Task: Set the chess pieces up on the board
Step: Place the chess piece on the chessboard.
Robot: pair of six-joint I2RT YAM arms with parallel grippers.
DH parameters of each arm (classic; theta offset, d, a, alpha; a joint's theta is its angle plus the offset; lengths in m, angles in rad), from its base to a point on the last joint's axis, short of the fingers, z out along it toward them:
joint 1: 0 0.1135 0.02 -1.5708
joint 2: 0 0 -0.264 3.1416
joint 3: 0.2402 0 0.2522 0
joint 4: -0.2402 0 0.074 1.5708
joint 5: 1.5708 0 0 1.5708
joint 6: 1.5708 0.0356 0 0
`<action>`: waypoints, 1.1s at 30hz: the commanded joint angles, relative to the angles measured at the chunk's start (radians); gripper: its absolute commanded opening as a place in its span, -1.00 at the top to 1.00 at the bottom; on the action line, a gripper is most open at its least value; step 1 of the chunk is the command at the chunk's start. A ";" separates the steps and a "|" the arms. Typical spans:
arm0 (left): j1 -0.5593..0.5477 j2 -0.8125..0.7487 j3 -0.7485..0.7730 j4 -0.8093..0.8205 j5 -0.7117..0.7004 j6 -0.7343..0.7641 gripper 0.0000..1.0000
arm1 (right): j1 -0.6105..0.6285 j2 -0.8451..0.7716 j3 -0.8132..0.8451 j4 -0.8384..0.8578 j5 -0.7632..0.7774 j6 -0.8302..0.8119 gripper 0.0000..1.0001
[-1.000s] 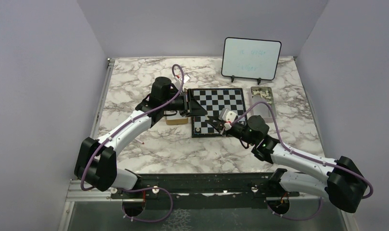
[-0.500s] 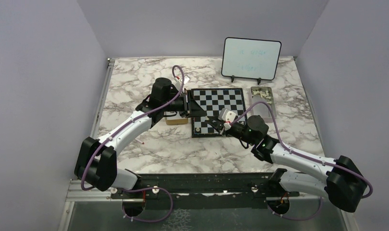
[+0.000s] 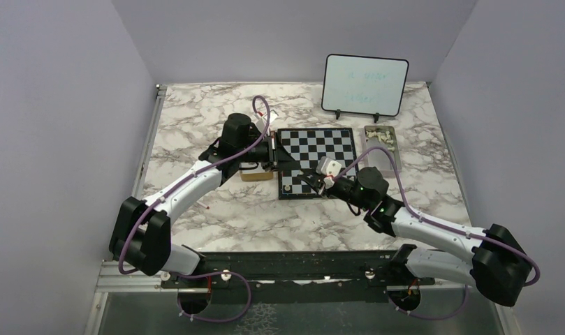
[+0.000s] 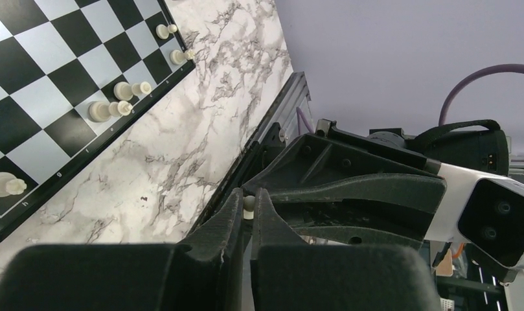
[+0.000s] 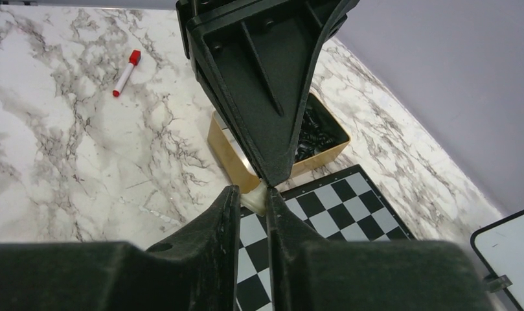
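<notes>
left hand (image 4: 248, 196): fingers nearly together, clamped on a small cream-white chess piece (image 4: 249, 206). right hand (image 5: 251, 192): fingers closed on a cream piece at their tips, met tip to tip by the left hand. this is judged to be the same piece, mid-transfer. both hands hang above the near-left corner of the flat black-and-white checked board (image 3: 328, 143), so the open squares lie directly below. the piece's long axis cannot be read. only the left wrist view shows five cream pieces (image 4: 100, 111) along the lettered edge. only the right wrist view shows the gold tray of black pieces (image 5: 311, 139) on the bench.

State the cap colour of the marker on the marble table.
Red, on the white marker; clearest in the right wrist view.
</notes>
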State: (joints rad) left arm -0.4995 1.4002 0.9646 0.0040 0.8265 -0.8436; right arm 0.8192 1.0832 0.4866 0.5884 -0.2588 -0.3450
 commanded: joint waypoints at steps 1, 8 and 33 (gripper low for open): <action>-0.010 0.004 -0.001 0.018 0.021 0.023 0.97 | 0.009 0.004 0.003 0.016 0.024 0.039 0.47; -0.010 -0.012 0.065 -0.174 -0.145 0.189 0.98 | 0.009 -0.029 -0.007 -0.098 0.116 0.134 0.02; -0.245 0.131 0.054 -0.116 -1.050 0.419 1.00 | 0.009 -0.385 -0.042 -0.434 0.243 0.377 -1.00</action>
State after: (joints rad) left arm -0.7105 1.5032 1.0172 -0.1661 -0.0551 -0.4442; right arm 0.8238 0.7399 0.4675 0.1905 -0.0460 -0.0048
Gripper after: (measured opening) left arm 0.017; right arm 0.998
